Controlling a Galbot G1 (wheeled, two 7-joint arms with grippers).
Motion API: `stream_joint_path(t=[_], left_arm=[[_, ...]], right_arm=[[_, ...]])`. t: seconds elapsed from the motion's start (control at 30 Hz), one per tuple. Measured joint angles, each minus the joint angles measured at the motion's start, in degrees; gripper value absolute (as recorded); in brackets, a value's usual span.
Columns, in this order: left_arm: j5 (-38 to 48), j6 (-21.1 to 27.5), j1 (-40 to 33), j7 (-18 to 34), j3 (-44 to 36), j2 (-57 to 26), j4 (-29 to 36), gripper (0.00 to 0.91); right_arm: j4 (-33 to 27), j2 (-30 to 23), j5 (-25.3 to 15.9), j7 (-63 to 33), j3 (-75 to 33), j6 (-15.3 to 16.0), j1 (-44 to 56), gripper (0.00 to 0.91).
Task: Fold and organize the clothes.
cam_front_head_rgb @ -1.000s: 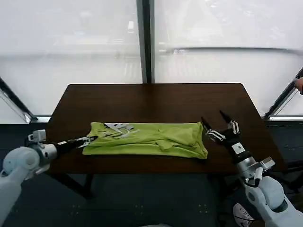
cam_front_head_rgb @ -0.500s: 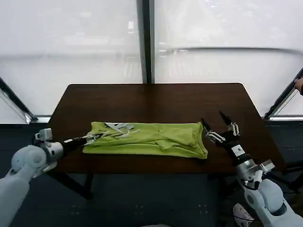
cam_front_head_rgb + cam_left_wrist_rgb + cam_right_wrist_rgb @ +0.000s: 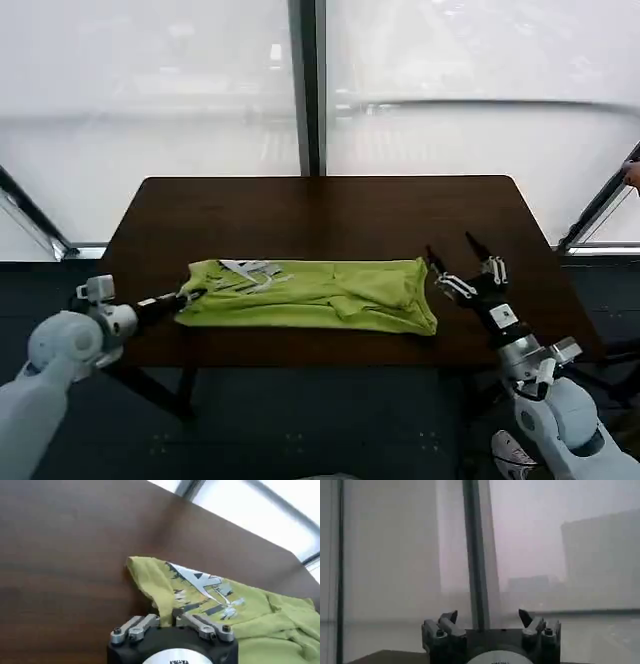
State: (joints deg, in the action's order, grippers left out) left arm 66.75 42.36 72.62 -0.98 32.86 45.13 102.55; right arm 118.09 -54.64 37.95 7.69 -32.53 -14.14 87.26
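Barely shifted since a second ago: on the table (image 3: 330, 205), T-shirt (image 3: 320, 295) folded into a long band near the front edge, further folds due, left gripper (image 3: 185, 295) pinching its left end, right gripper (image 3: 462, 268) spread empty beside its right end.

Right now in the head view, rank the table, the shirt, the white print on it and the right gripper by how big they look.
1. Table, largest.
2. Shirt, lying along the table's near half.
3. Open right gripper.
4. White print, smallest.
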Motion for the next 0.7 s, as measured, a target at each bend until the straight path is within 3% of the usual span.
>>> stream_joint_path(t=[0.47, 0.63, 0.7], left_arm=[[-26.63, -0.09, 6.91, 1.33, 9.29, -1.34, 7.80, 0.000], [-33.06, -0.11, 10.80, 1.36, 15.81, -2.35, 9.98, 0.000], [-31.91, -0.11, 12.12, 1.96, 18.09, -2.13, 10.86, 0.000]], right_arm=[[-1.75, -2.01, -2.94, -4.62, 3.23, 1.71, -3.80, 0.878], [-2.25, -2.57, -3.08, -5.19, 4.98, 2.39, -5.92, 0.878], [-2.34, -2.86, -3.27, -5.44, 5.35, 2.68, -6.43, 0.878]])
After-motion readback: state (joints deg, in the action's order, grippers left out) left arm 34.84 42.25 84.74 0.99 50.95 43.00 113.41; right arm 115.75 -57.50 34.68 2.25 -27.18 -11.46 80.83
